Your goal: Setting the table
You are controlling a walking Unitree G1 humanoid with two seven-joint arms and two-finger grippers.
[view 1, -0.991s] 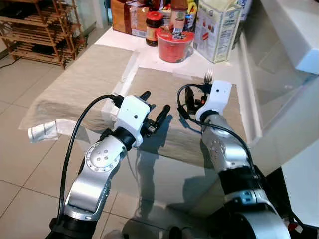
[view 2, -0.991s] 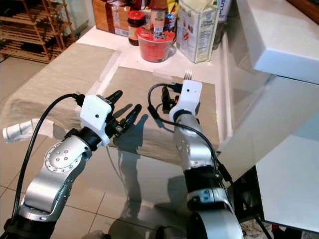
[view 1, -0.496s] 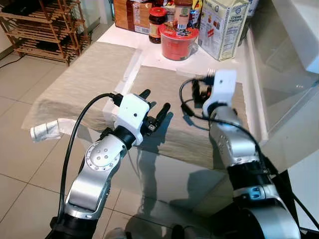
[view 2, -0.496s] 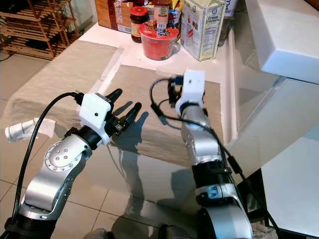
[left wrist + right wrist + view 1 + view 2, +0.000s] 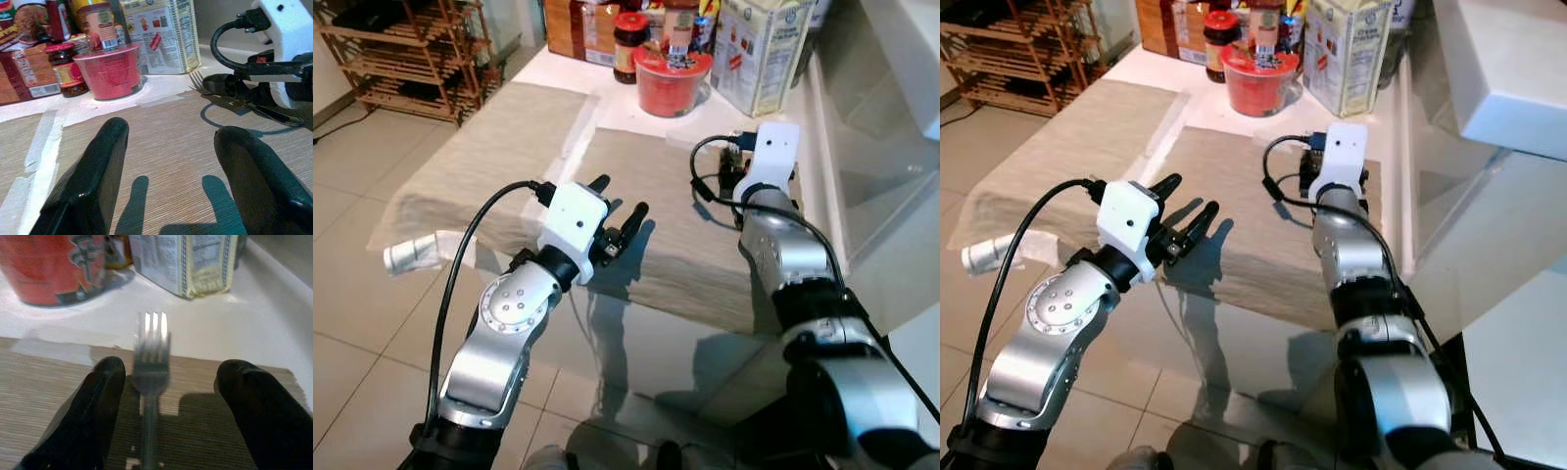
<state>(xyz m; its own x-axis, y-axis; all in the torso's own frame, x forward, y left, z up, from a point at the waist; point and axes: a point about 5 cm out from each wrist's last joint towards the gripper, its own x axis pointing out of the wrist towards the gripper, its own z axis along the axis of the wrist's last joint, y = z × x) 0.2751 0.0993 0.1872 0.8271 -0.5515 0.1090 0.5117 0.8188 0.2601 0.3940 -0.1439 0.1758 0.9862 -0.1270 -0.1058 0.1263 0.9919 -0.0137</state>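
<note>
A beige placemat (image 5: 646, 166) lies on the table before me. A metal fork (image 5: 152, 340) rests along its far right part, tines (image 5: 196, 78) pointing at the white tabletop beyond the mat's edge. My right gripper (image 5: 168, 369) hovers low over the fork, open, one black finger (image 5: 100, 401) on each side of the handle and neither touching it. From my head its fingers are mostly hidden behind the white wrist housing (image 5: 773, 152). My left gripper (image 5: 620, 196) is open and empty above the mat's near left part.
A red noodle cup (image 5: 672, 80), a cracker pack (image 5: 762, 54), jars (image 5: 628, 47) and boxes crowd the table's far end. A second placemat (image 5: 499, 137) lies to the left. A white counter (image 5: 901, 98) runs along the right; a wooden rack (image 5: 411, 59) stands far left.
My right arm has reached forward and to the right, toward the mat's far right corner. The fork's tines no longer stick up past the wrist. The left arm has stayed put.
</note>
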